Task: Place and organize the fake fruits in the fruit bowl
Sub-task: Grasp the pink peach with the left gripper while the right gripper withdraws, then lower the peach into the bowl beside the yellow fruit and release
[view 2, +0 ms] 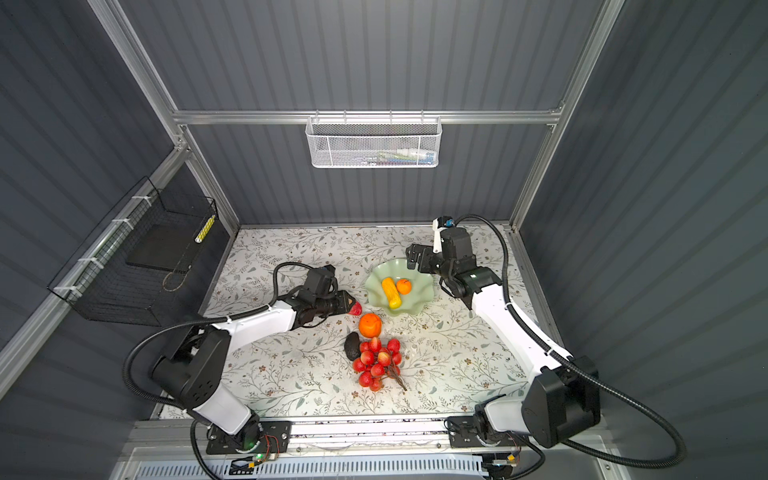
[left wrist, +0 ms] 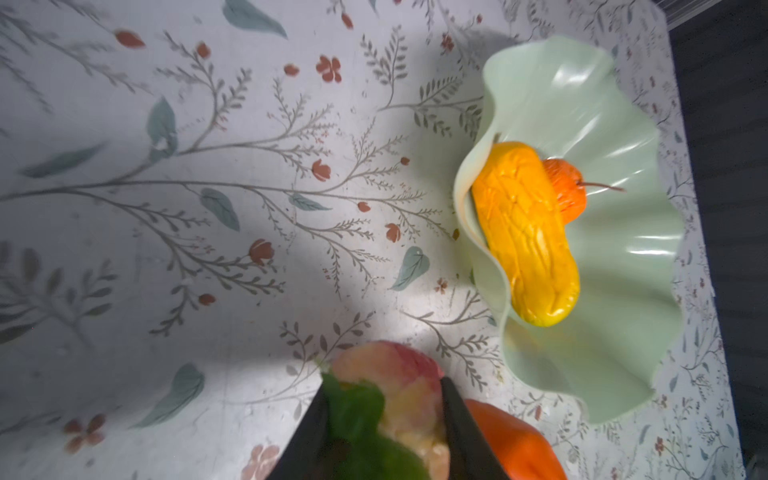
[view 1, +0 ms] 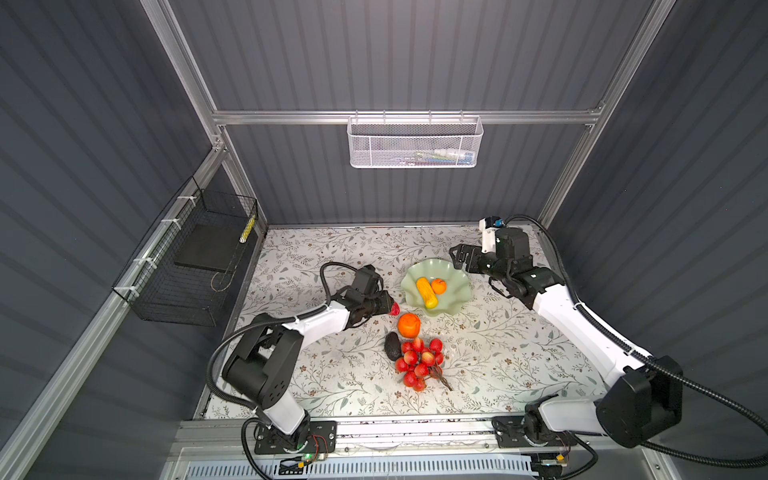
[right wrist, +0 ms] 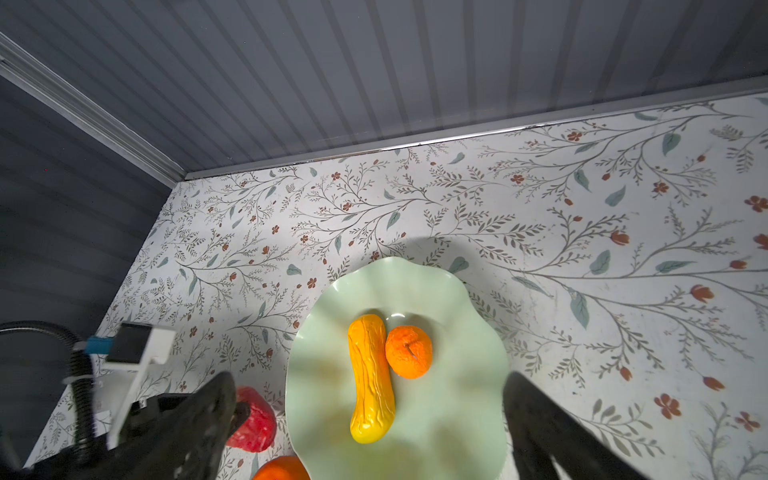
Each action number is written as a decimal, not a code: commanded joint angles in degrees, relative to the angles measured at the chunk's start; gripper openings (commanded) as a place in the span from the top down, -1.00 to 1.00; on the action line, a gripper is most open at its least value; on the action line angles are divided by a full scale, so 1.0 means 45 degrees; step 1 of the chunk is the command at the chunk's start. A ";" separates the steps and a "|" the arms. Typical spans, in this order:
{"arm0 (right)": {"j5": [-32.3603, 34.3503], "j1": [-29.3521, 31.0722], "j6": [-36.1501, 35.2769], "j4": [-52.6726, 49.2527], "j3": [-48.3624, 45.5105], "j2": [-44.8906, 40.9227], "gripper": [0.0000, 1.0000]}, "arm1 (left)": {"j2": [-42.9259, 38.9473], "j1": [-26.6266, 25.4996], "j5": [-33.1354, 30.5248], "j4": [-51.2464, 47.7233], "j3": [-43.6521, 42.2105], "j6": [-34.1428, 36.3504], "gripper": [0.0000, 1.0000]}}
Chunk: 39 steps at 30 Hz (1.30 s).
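Pinching the red strawberry [left wrist: 399, 374] between its two dark fingers [left wrist: 457, 415], your left end effector [left wrist: 382, 386] has the fruit's green leafy cap turned toward the wrist. You cannot tell from these views whether the berry is clear of the bench [view 1: 332, 374]. Just beside its fingertips sits the large orange [view 1: 409, 325], apart from them. A little ahead of the end effector you have the mint-green fruit bowl [view 1: 455, 291] standing on the bench. The yellow corn-like piece [view 1: 427, 293] and the small orange [view 1: 438, 286] lie inside it, touching each other. Further from the left end effector, beyond the large orange, the dark avocado [view 1: 392, 346] lies just beside the red berry cluster [view 1: 419, 359]. Your right end effector [view 1: 456, 257] hangs above the bowl's far rim, fingers spread wide, holding nothing.
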 commanded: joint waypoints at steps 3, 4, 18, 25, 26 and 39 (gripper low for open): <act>-0.0421 -0.0276 0.0590 0.0603 -0.0208 -0.0141 -0.98 | -0.0491 0.0012 0.0109 -0.1694 0.2353 0.1915 0.42; -0.0425 -0.0317 0.0668 0.0668 -0.0279 -0.0225 -0.98 | -0.0157 0.0003 0.0404 -0.1704 0.2822 0.2067 0.42; -0.0403 -0.0544 0.1198 0.0456 -0.1884 -0.2110 -0.98 | 0.6909 -0.1186 0.0907 -0.2266 1.0442 0.3044 0.39; -0.0495 -0.0580 0.1191 0.0303 -0.2150 -0.2256 -0.98 | 0.8486 -0.1267 0.0545 -0.2104 1.1534 0.2657 0.30; -0.0500 -0.0599 0.1170 0.0305 -0.2147 -0.2246 -0.98 | 0.8565 -0.1280 0.0550 -0.2056 1.1546 0.2577 0.23; -0.0813 -0.0599 0.0895 -0.0525 -0.2412 -0.2206 -0.98 | 0.4862 -0.1286 -0.0109 -0.0039 0.8924 0.2136 -0.65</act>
